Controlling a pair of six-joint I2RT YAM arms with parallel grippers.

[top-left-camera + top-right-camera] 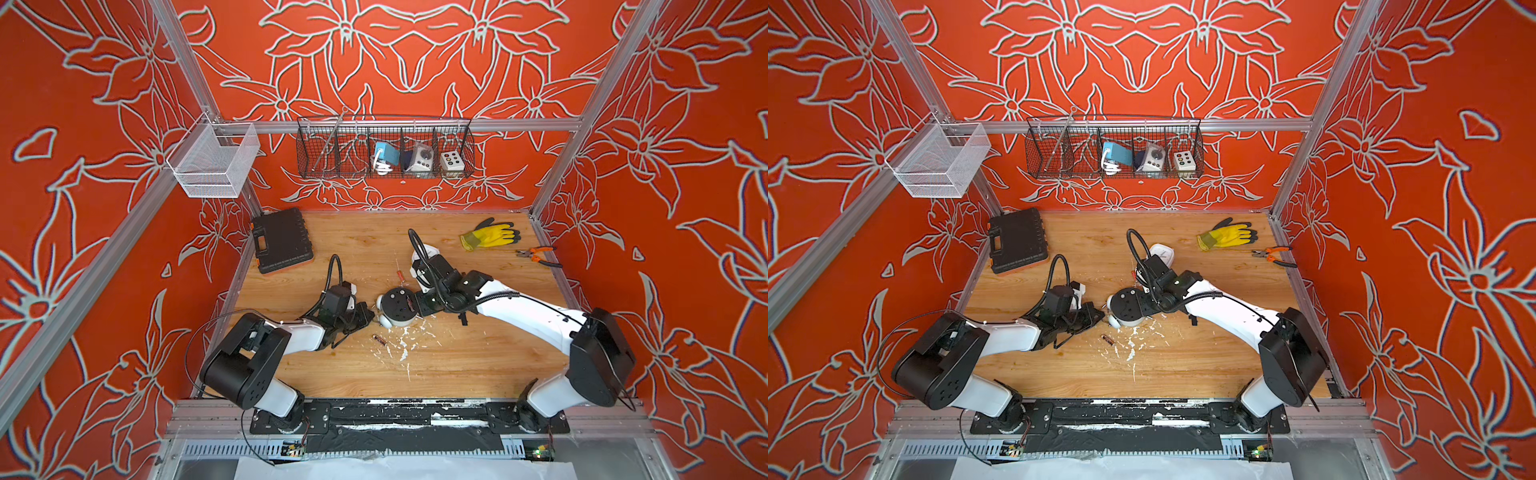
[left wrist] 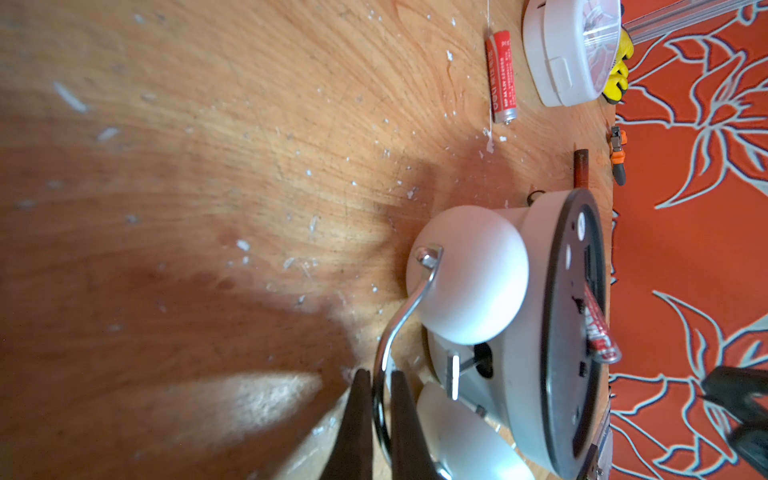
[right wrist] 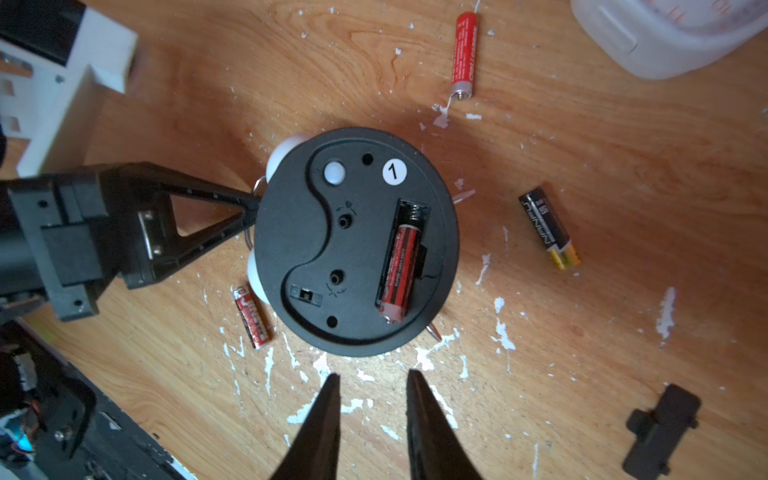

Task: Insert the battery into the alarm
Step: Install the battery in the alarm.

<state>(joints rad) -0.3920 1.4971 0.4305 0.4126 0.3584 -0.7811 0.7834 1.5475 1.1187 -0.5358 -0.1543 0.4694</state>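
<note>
— Right wrist view: where's the battery point(image 3: 400, 270)?
— Lying tilted in the alarm's point(image 3: 353, 249) open slot, three o'clock side from above.
— Grippers?
— At nine o'clock the left gripper point(image 2: 379, 374) pinches the wire handle point(image 2: 399, 328); the right gripper point(image 3: 373, 376) is narrowly parted, empty.

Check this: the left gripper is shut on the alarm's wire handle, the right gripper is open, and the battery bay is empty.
The battery bay is not empty: the right wrist view shows a red battery in it, one end sticking out. The left gripper is shut on the wire handle of the alarm; the right gripper is open.
</note>
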